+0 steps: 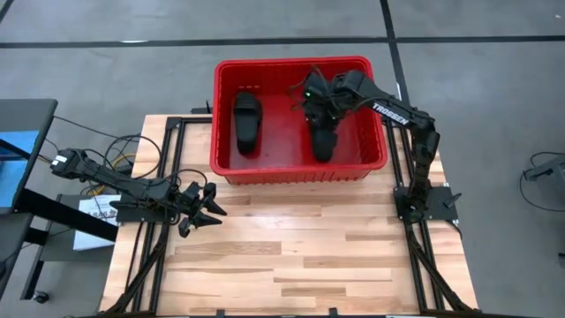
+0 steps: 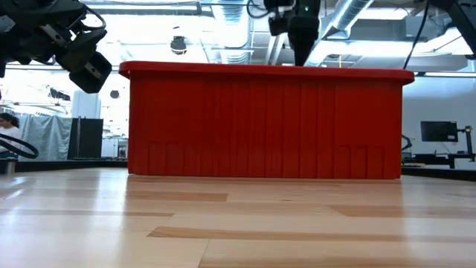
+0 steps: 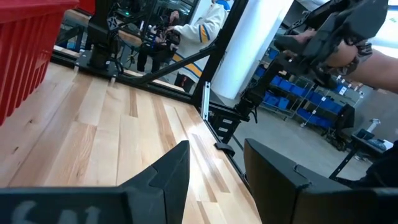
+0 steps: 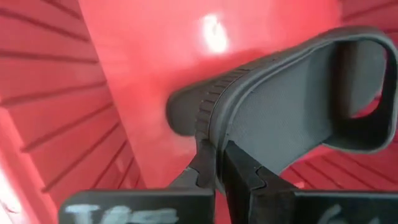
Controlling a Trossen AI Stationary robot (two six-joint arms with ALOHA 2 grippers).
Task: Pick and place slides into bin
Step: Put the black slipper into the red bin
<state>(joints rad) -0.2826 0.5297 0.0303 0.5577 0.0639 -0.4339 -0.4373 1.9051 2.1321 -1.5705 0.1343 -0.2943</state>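
The red bin [image 1: 225, 163] stands at the table's far middle. One black slide [image 1: 247, 124] lies on the bin's floor at its left. My right gripper [image 1: 316, 95] reaches down into the bin's right half, shut on a second black slide [image 1: 325, 140]; the low view shows only the gripper [image 2: 301, 37] above the rim [image 2: 268, 71]. My left gripper [image 1: 207, 208] is open and empty over the table's left, near the bin's front left corner. A third black slide lies in the bin beneath the held one, its rounded end showing. My right gripper pinches the slide's sole by its edge [image 4: 210, 134] between its two fingers [image 4: 198, 169], beside the ribbed rim. The fingers come from above, slanting down into the bin. The slide reaches away from the fingers toward the bin's floor; whether it touches the floor, I cannot tell.
Black frame rails [image 1: 163, 177] run along the table's left and right sides. Bare wooden tabletop [image 1: 300, 247] lies between the bin and the near edge. People [image 3: 199, 31] stand in the room beyond the table, and a hand [image 3: 348, 50] shows there.
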